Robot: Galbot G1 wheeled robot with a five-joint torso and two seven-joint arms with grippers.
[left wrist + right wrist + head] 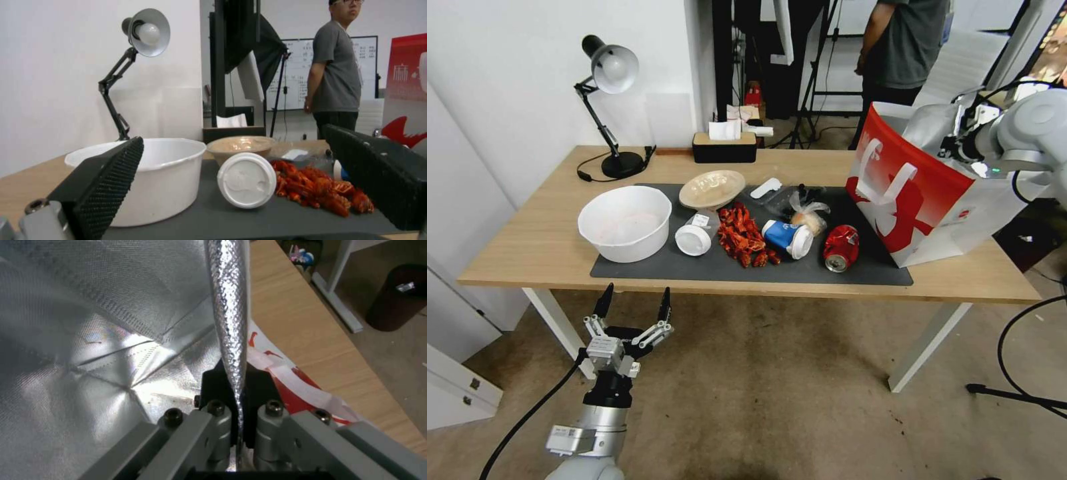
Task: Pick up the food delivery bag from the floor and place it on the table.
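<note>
The red-and-white food delivery bag point(920, 200) stands on the right end of the table point(527, 247), its base partly on the dark grey mat point(707, 267) and its white strap handles hanging down the red side. My right gripper point(960, 137) is at the bag's top rim. In the right wrist view the right gripper point(236, 386) is shut on the silver foil-lined rim of the bag point(111, 323). My left gripper point(636, 297) hangs open above the floor point(774, 387), just in front of the table's edge. The left wrist view shows the left gripper point(233, 140) empty.
On the mat lie a white bowl point(625, 222), a white lid point(693, 240), red crayfish shells point(744, 237), a tipped blue cup point(787, 237) and a crushed red can point(840, 248) close to the bag. A desk lamp point(610, 73) and tissue box point(724, 148) stand at the back. Cables cross the floor on the right.
</note>
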